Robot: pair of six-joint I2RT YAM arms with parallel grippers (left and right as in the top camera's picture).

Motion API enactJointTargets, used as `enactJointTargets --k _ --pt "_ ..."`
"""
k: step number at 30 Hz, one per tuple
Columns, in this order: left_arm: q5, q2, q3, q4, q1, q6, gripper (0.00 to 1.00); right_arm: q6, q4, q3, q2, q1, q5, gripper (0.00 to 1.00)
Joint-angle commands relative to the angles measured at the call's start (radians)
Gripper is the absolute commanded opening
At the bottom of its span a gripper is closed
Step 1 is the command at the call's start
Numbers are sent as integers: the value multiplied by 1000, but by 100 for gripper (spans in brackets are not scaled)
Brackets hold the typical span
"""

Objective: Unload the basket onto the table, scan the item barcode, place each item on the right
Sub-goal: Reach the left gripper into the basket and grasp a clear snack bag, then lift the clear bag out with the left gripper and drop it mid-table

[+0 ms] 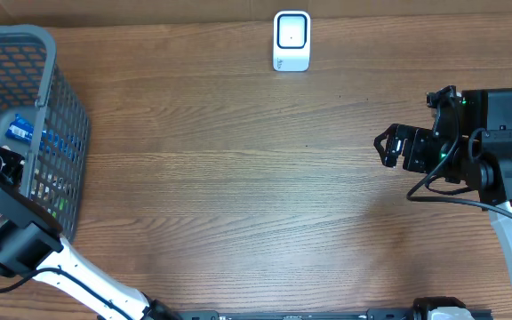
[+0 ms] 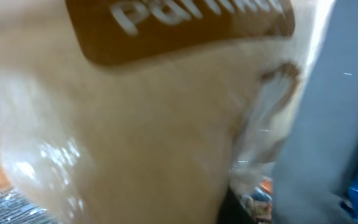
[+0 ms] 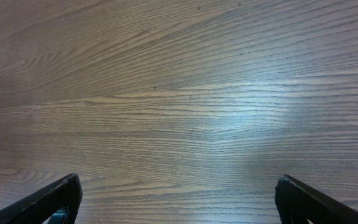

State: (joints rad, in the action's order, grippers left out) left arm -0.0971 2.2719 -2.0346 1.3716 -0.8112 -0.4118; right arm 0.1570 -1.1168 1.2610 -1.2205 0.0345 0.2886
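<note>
Left pincer [image 1: 7,164] in the grey basket [image 1: 60,107], right pincer [image 1: 383,148] idle.
Your wooden table [image 1: 238,204] carries the basket. Well right of the basket, your right pincer hangs released, fingers spread wide. Your left pincer reaches inside the basket; clenched or not, I can't tell. The cream packet [image 2: 135,137], brown-labelled, sits blurred right against its camera. The white scanner [image 1: 292,40] stands up and right of the basket.

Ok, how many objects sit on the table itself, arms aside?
2. A grey mesh basket at the left edge and a small white barcode scanner at the far middle. Packaged items inside the basket are partly hidden by its wall, so they go uncounted.
</note>
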Motion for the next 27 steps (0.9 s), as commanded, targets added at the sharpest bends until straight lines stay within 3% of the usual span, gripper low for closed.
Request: enactJointTargets --k 1,10,17,22,27 --pt "-34 -18 -18 13 6 23 4 -1 4 21 3 4 2 100" --pt "-33 -216 -162 67 11 24 4 -1 16 21 3 4 2 100" --pt "12 -509 -261 79 82 24 4 -1 31 21 3 4 5 100" --pt "24 -624 -260 110 230 24 4 -1 37 21 3 4 5 100" --pt "66 -608 -242 184 481 22 4 -1 49 21 3 4 5 100"
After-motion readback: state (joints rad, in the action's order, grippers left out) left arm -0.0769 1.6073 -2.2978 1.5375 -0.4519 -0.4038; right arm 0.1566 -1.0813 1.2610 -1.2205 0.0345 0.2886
